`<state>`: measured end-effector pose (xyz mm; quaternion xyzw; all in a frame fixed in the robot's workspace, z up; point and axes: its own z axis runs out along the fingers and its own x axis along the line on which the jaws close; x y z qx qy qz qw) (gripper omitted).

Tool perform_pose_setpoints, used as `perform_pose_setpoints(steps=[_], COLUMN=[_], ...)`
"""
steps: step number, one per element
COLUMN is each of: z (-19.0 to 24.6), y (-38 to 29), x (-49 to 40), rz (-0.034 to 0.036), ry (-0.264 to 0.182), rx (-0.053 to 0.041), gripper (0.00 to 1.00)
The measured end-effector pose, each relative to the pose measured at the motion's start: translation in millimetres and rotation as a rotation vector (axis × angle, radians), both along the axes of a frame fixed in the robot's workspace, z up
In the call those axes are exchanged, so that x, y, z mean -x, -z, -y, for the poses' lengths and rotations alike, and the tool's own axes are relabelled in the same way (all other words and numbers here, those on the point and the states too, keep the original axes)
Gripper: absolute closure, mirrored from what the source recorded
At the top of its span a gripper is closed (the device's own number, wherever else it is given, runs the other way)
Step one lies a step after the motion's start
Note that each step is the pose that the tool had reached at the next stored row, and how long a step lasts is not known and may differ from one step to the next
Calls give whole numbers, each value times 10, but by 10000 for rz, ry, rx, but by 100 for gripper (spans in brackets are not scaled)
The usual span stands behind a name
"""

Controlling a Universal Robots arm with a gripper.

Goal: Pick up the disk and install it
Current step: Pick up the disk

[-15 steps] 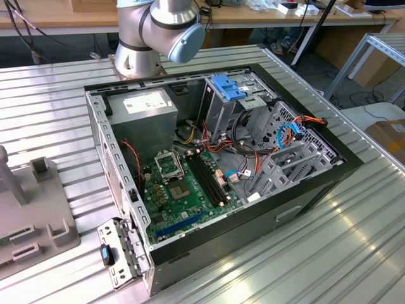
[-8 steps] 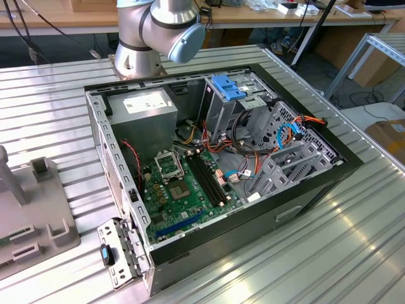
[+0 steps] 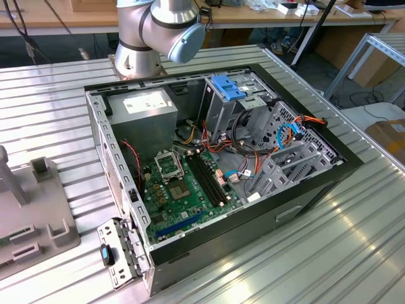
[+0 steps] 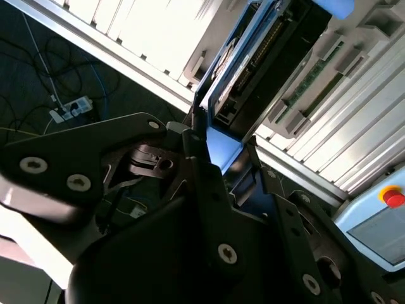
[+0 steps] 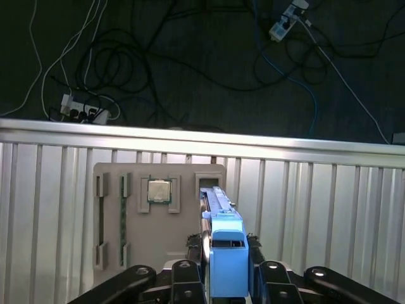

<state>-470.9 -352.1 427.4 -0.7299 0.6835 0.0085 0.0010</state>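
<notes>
The fingers (image 4: 197, 158) stood closed on either side of the bright blue rail of the disk (image 5: 221, 221), and from both wrist views the gripper (image 5: 226, 247) seemed to be clamping it firmly rather than merely flanking it. The disk was held on edge, its thin side toward the first wrist camera and its far end reaching to a narrow slot in the grey fixture plate (image 5: 158, 234). Whether that end sat in the slot or just clear of it could not be told.

A square processor chip (image 5: 159, 190) lay in a pocket just beside the slot, and the plate rested on the ribbed metal table (image 5: 316, 209).

The step in hand looked like the pick-up. Doing it well called for an even grip on the rail and a pull straight along the slot, with no twist or tilt that might jam the rail against the slot walls or knock the chip.

In the exterior view the open computer case (image 3: 304, 190) filled the centre, with its metal drive cage (image 3: 285, 164) at centre right and a fixed blue bracket (image 3: 231, 85) in the upper middle. The arm (image 3: 158, 25) rose at the top edge.
</notes>
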Motion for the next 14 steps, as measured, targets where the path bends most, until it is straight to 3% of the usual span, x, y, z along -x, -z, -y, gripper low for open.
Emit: perform_pose_setpoints(steps=[4, 14], z=[0, 0], y=[-195, -565], x=[0, 0], rz=[2, 9], ry=[0, 0], rx=[0, 1], gripper=[64, 64])
